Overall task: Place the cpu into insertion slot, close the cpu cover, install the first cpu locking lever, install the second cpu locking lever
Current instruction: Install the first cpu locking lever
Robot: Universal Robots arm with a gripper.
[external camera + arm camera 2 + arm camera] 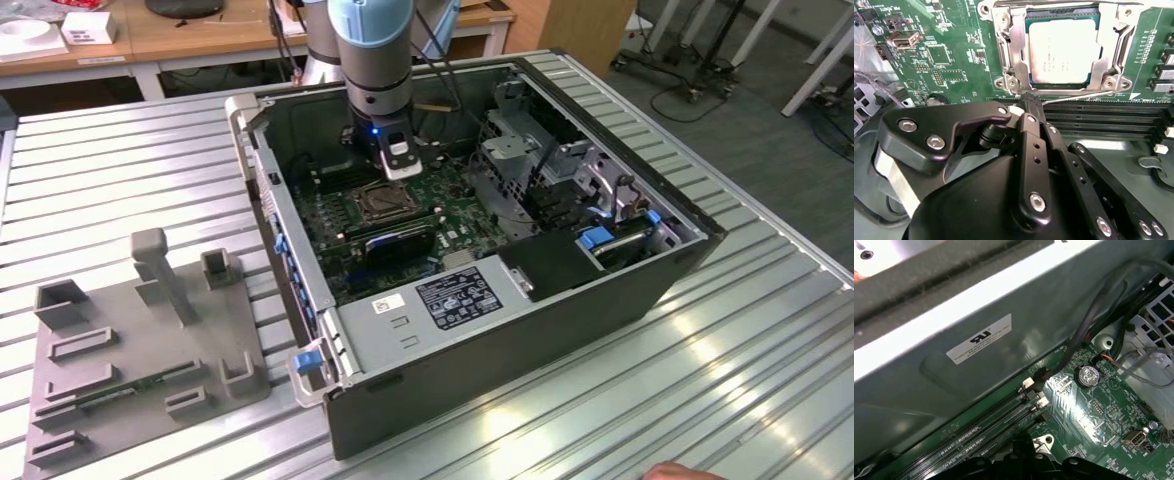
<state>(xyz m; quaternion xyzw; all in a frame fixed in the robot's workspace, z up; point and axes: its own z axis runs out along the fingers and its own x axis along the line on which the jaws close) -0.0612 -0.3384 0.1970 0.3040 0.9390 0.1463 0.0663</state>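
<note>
In the second wrist view the cpu, silvery-tan on top, lies flat in the insertion slot. The cpu cover, a silvery frame, is folded down around it. A thin wire locking lever runs along the socket edge nearest the memory slots. My gripper is shut, its black tips meeting right at that lever's end. I cannot tell whether they pinch it. In the exterior view the gripper hangs inside the open case just behind the socket.
Long black memory slots lie beside the socket. A grey drive cage and the power supply crowd the case. A grey fixture sits on the table at the exterior view's left. A hand shows at the bottom edge.
</note>
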